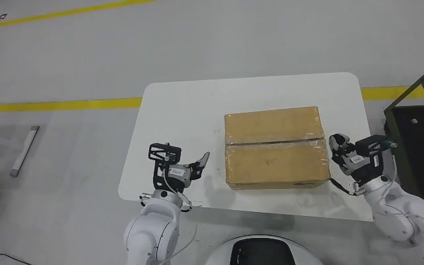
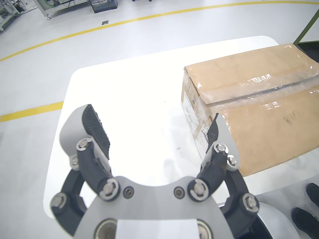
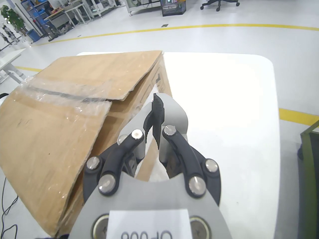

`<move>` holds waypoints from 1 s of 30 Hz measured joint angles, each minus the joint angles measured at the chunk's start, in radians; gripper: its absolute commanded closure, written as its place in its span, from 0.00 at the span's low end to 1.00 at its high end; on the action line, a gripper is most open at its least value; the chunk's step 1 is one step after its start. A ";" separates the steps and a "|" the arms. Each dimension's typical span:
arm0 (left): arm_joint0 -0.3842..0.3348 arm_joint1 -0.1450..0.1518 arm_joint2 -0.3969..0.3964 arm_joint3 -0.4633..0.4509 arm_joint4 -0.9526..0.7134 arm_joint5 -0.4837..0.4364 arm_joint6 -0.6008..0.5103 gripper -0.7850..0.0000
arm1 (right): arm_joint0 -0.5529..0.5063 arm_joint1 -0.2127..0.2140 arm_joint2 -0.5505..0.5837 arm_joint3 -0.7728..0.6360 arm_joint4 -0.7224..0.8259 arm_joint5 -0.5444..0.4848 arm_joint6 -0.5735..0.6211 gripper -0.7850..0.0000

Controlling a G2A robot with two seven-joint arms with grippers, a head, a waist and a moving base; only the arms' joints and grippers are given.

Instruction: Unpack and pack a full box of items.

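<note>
My left pincer hangs spread wide beside one end of the brown cardboard box; my right pincer is pinched together at the other end. The box sits shut on the white table — clear tape over its seam. Tugging against that tape could, I judge, drag it off the near edge.

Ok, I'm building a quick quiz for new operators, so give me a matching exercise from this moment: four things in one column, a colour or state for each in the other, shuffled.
Things:
1. left gripper
2. right gripper
3. cardboard box
4. table

States:
A. jaws shut together
B. white, rounded corners
C. jaws wide apart
D. brown, flaps down, taped seam

Pairs: 1-C, 2-A, 3-D, 4-B.
</note>
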 measured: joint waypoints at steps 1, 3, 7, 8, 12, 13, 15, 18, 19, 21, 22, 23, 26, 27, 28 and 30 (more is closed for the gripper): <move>0.006 0.001 0.002 -0.001 0.003 0.002 0.004 0.00 | 0.001 -0.001 -0.013 0.000 -0.004 -0.004 0.000 1.00; 0.013 0.001 0.005 -0.003 0.000 0.011 0.006 0.00 | 0.004 -0.003 -0.031 0.000 -0.005 -0.014 -0.002 1.00; 0.017 0.002 0.005 -0.009 -0.003 0.020 0.008 0.00 | 0.002 -0.003 -0.011 -0.013 -0.019 0.003 -0.012 1.00; 0.018 0.003 0.003 -0.011 -0.004 0.021 0.009 0.00 | -0.001 -0.003 0.003 -0.019 -0.012 0.016 -0.016 1.00; 0.021 0.005 -0.007 -0.014 -0.009 0.029 0.014 0.00 | -0.001 -0.002 0.056 -0.087 0.029 0.012 -0.025 1.00; 0.022 0.005 -0.010 -0.015 -0.012 0.032 0.015 0.00 | 0.005 -0.001 0.059 -0.115 0.036 -0.013 -0.019 1.00; 0.025 0.006 -0.016 -0.017 -0.016 0.036 0.016 0.00 | 0.021 0.000 0.047 -0.153 0.043 -0.053 0.002 1.00; 0.027 0.008 -0.026 -0.023 -0.025 0.040 0.017 0.00 | 0.071 0.001 -0.021 -0.192 -0.007 -0.123 0.061 1.00; 0.028 0.008 -0.028 -0.024 -0.027 0.039 0.018 0.00 | 0.087 0.001 -0.046 -0.189 -0.036 -0.137 0.080 1.00; 0.030 0.009 -0.032 -0.026 -0.029 0.037 0.019 0.00 | 0.119 -0.001 -0.097 -0.165 -0.081 -0.140 0.116 1.00; 0.031 0.010 -0.035 -0.027 -0.030 0.036 0.021 0.00 | 0.139 -0.003 -0.128 -0.141 -0.099 -0.128 0.143 1.00; 0.032 0.011 -0.037 -0.028 -0.030 0.035 0.021 0.00 | 0.154 -0.005 -0.147 -0.122 -0.105 -0.114 0.162 1.00; 0.038 0.012 -0.044 -0.031 -0.035 0.040 0.021 0.00 | 0.192 -0.012 -0.190 -0.074 -0.086 -0.070 0.206 1.00; 0.040 0.012 -0.046 -0.032 -0.037 0.042 0.019 0.00 | 0.198 -0.013 -0.195 -0.069 -0.078 -0.060 0.216 1.00; 0.043 0.013 -0.049 -0.033 -0.040 0.044 0.017 0.00 | 0.203 -0.014 -0.198 -0.067 -0.070 -0.051 0.226 1.00; 0.046 0.014 -0.053 -0.035 -0.045 0.042 0.015 0.00 | 0.206 -0.014 -0.199 -0.067 -0.061 -0.042 0.244 1.00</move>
